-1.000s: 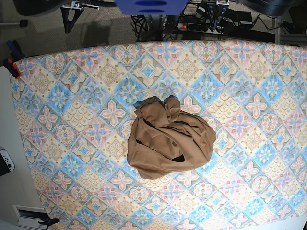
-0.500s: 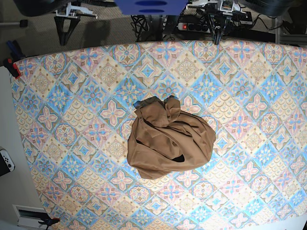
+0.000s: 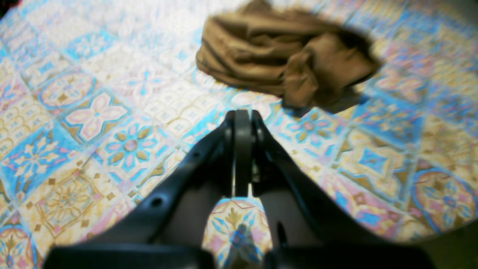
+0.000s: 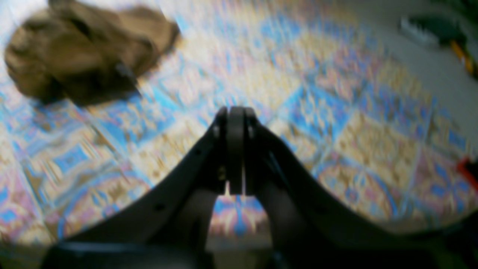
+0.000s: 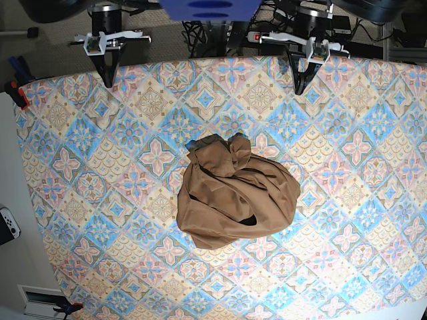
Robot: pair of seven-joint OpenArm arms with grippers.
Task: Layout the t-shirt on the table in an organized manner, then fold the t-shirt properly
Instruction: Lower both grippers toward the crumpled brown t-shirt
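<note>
From my base view, grey floor (image 5: 53, 47) lies beyond the far edge. A power strip (image 5: 267, 37) with tangled black cables (image 5: 200, 33) rests there; a white surface (image 5: 17, 220) borders the left.

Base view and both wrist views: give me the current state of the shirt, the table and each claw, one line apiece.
Plain tan soft cloth t-shirt: crumpled in a heap near the table's middle, not laid out, not folded, untouched.
Table with blue, pink and cream diamond-tile cloth: cloth lies flat, carrying only the t-shirt.
Left claw: shut, empty, at the table's far edge, apart from the t-shirt.
Right claw: shut, empty, at the far edge, apart from the t-shirt.
</note>
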